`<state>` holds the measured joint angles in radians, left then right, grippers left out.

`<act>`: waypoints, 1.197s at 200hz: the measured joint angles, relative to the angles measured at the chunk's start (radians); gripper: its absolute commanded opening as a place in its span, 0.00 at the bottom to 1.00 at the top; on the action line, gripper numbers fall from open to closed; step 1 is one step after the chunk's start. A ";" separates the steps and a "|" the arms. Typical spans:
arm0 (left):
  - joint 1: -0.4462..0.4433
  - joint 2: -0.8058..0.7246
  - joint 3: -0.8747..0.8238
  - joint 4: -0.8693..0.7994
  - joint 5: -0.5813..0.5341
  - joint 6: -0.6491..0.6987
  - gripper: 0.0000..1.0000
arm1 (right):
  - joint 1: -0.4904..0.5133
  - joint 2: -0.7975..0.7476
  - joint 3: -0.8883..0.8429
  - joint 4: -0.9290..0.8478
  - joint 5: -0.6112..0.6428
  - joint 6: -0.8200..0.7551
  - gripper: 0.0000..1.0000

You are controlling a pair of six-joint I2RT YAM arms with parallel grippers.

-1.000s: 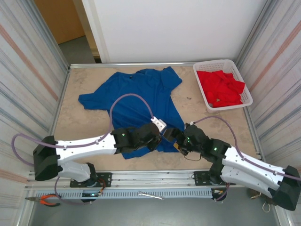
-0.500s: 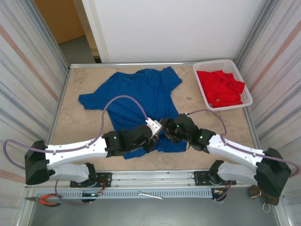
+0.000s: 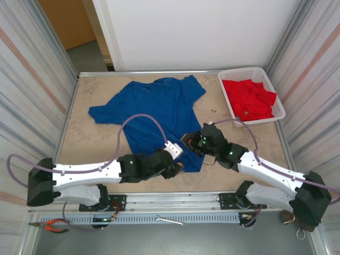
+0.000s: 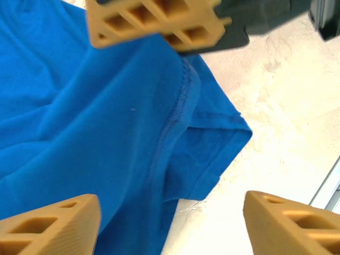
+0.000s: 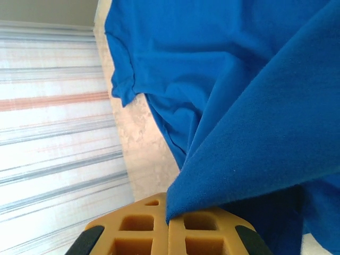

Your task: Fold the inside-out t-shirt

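A royal-blue inside-out t-shirt [image 3: 159, 103] lies spread on the surface [image 3: 95, 139] beyond both end effectors. The right end effector [image 3: 190, 142] pinches its near hem. The left end effector [image 3: 179, 164] gapes wide just beside it. A white basket [image 3: 254, 70] holding a red garment [image 3: 249, 99] sits well beyond the right end effector, to its right.

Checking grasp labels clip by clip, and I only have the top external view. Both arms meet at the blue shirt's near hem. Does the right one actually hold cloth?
Observer: Yes. In the right wrist view the right fingers are closed together, with a fold of the t-shirt pinched between them.
Reviewer: And the left?
Observer: The left wrist view shows the left fingers spread wide and holding nothing, above the hem corner and the bare table.
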<state>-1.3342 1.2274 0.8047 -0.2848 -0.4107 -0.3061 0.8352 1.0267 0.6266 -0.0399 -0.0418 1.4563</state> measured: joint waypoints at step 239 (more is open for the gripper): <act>0.279 -0.005 0.200 -0.117 0.013 0.048 0.00 | 0.042 -0.312 -0.151 -0.072 0.025 -0.235 0.09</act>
<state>-1.0554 1.2228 1.0042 -0.4023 -0.3977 -0.2577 0.8768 0.7143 0.4755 -0.1120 -0.0166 1.2209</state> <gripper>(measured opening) 0.053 0.192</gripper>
